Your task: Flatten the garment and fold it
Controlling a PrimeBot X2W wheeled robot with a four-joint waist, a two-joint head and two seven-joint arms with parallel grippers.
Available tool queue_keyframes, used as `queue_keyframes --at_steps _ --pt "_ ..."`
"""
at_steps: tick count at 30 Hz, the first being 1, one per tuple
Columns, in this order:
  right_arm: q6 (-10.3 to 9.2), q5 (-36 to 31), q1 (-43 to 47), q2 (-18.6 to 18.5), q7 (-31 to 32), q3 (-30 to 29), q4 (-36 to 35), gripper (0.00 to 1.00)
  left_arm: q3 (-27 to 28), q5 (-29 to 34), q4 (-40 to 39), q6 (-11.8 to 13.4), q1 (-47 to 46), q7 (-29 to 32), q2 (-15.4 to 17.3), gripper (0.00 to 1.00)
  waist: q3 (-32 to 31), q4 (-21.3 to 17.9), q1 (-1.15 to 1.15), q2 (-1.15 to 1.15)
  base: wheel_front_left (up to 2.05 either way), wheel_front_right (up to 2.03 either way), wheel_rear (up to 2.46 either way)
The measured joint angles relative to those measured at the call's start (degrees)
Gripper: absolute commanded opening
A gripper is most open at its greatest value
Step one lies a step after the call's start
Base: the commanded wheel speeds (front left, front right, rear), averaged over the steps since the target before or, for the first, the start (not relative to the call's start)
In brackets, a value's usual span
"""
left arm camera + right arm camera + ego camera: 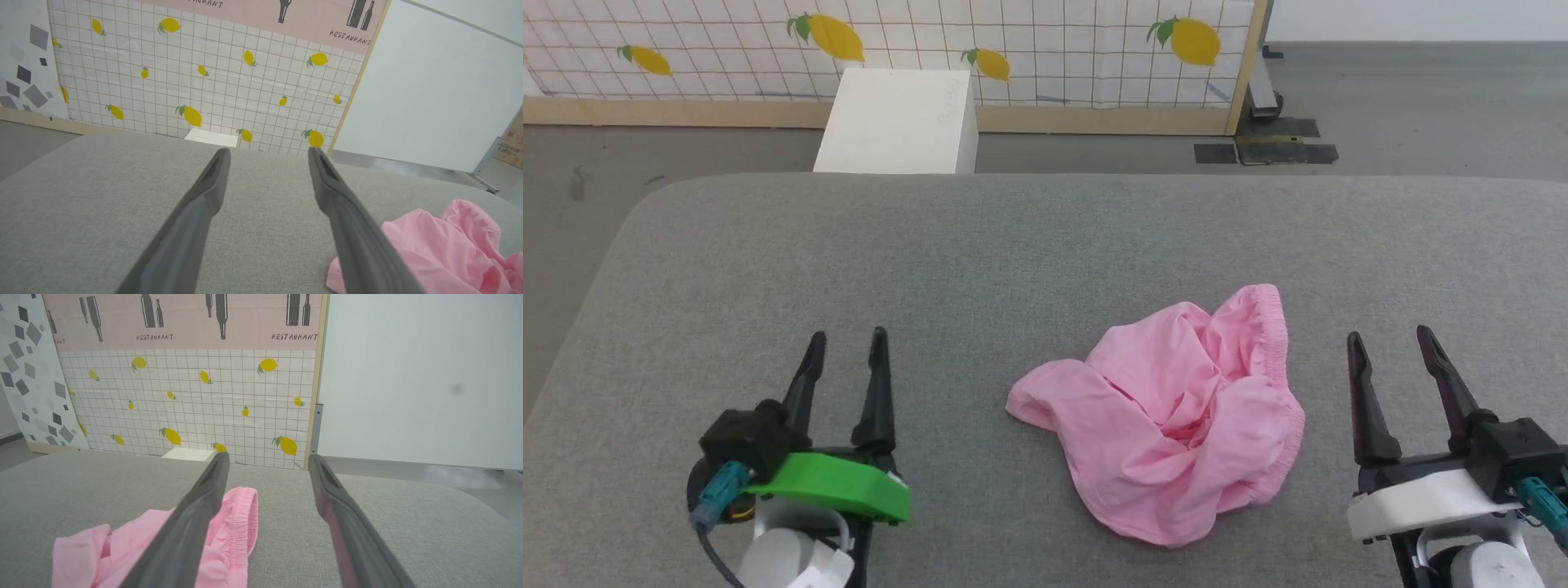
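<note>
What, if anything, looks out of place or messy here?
The pink shorts lie crumpled in a heap on the grey padded surface, with the folds bunched and the waistband curled up on the heap's right side, not flat. The left gripper and right gripper are open and apart from them. Nothing looks spilled or damaged.

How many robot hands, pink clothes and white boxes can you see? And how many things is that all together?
Robot hands: 2, the left hand and the right hand
Pink garment: 1
White box: 1
Total: 4
</note>
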Motion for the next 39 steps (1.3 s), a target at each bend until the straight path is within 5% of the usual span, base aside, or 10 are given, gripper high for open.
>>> queue_keyframes --at_steps 8,15,27,28,29,39 --pt "0.0 0.11 0.02 0.0 0.01 -0.48 -0.05 1.0 -18.71 -3.42 2.79 -0.01 -6.86 1.0 -0.38 1.0 0.02 0.04 0.0 0.0 0.0 0.0 0.0" --pt "0.0 0.33 0.01 0.0 0.0 0.49 0.13 1.0 -37.45 -13.67 8.75 -0.15 -13.0 10.88 -0.51 1.0 0.32 -2.07 0.0 0.0 0.0 0.0 0.0" --pt "0.0 1.43 0.01 -0.01 0.0 0.46 0.44 1.0 -47.01 -21.31 16.16 2.87 -16.45 30.81 -0.6 1.0 1.27 -6.68 0.0 0.0 0.0 0.0 0.0" --pt "0.0 1.47 0.01 -0.01 0.0 0.44 0.41 1.0 -47.44 -21.27 16.07 2.88 -16.92 31.11 -0.62 0.44 1.47 -6.91 0.0 0.0 0.0 0.0 0.0" --pt "0.0 1.47 0.01 -0.02 0.01 0.37 0.37 1.0 -47.73 -21.19 15.88 2.87 -17.59 31.03 -0.62 0.0 1.71 -7.06 0.0 0.0 0.0 0.0 0.0" --pt "0.0 1.98 -0.14 -0.01 0.01 -0.23 0.33 1.0 -50.75 -21.04 10.48 1.02 -27.05 21.09 -0.6 0.0 2.71 -6.8 0.0 0.0 0.0 0.0 0.0"
